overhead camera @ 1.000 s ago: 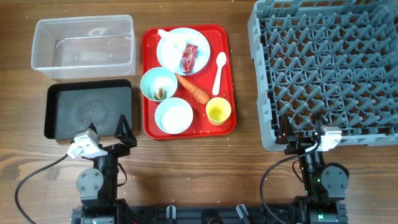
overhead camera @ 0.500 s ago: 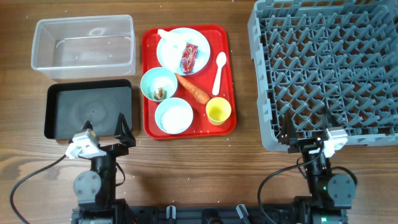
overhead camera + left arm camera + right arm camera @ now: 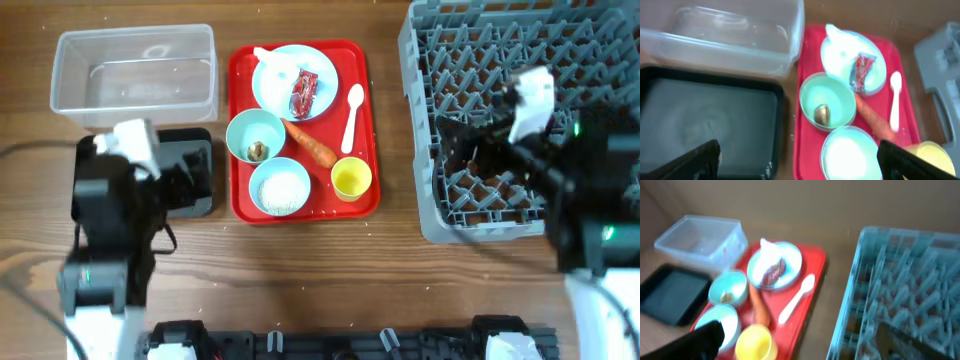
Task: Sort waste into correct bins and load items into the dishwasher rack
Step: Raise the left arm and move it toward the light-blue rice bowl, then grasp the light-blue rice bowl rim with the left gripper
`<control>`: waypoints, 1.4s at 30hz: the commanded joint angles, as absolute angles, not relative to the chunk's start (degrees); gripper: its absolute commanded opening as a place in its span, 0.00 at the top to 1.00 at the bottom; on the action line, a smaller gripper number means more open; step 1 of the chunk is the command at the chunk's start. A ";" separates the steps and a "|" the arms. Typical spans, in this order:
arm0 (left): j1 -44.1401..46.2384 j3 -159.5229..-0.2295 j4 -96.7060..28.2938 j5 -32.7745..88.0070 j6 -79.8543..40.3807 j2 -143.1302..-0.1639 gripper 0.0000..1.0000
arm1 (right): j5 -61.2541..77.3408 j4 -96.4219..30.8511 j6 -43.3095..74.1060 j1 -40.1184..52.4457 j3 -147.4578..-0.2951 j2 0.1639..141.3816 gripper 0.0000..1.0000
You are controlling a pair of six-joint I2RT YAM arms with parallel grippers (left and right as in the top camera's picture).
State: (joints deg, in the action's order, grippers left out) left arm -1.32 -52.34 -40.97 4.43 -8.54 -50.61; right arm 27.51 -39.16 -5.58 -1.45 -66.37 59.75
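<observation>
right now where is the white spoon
In the overhead view the white spoon lies near the right edge of the red tray, right of the light blue plate, above the yellow cup.

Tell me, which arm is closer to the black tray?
Left. The left arm hangs right over the black tray, covering much of it; the right arm is far off, above the dishwasher rack.

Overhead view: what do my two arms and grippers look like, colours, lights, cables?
The left arm and right arm are both black and blocky, each with a white block near the wrist, a green light and a white lower link. A thin dark cable runs off the left one. Wrist views show plain black wedge fingers.
</observation>
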 commanded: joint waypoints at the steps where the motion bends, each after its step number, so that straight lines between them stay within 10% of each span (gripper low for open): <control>1: 5.82 -61.08 -46.37 5.78 -6.20 -64.55 0.00 | 26.65 -46.00 -8.99 -1.52 -74.81 67.64 0.00; 9: 14.98 -61.78 -46.35 12.34 -6.42 -91.05 0.00 | 28.58 -47.70 -5.61 -1.52 -74.98 77.45 0.10; 13: 15.00 -61.78 -45.93 7.77 -12.01 -97.27 0.39 | 28.53 -47.75 -5.65 -1.52 -74.98 77.91 0.13; 19: 20.01 -67.22 -48.03 8.47 -9.50 -95.70 0.36 | 28.53 -47.20 -6.00 -1.52 -74.98 77.91 0.13; 23: 30.63 -69.93 -43.81 5.91 -1.61 -97.12 0.10 | 28.53 -47.68 -5.96 -1.52 -74.98 77.91 0.13; 33: 34.02 -69.76 -43.27 2.96 -1.72 -105.75 0.28 | 28.32 -49.15 -6.00 -1.52 -74.98 77.91 0.13; 42: 34.02 -81.65 -49.65 3.79 -1.91 -101.27 0.24 | 26.59 -49.58 -6.00 -1.52 -74.98 77.91 0.12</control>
